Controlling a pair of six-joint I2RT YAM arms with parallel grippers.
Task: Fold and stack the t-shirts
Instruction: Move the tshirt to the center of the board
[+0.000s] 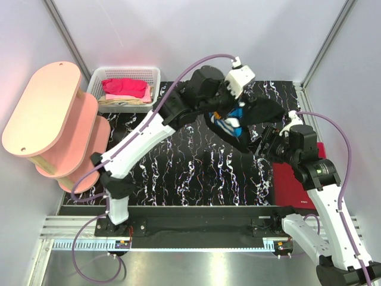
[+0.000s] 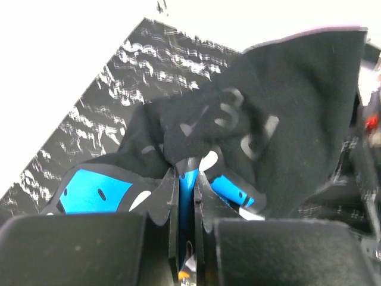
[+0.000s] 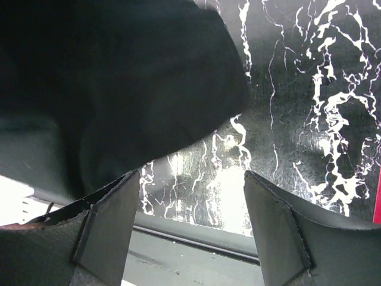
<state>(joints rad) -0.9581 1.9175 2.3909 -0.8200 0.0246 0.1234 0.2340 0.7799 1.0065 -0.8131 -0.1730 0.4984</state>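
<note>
black t-shirt [image 1: 269, 112], crumpled and bunched, blue-and-white print showing

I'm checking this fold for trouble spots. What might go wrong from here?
1. The left gripper pinches only a bunched bit of the black t-shirt, which hangs crumpled; it may slip or land creased.
2. The right gripper stands open with bare table between its fingers, the cloth off to one side; closing now would likely miss.
3. The right arm hangs over the dark red t-shirt and might drag it.
</note>
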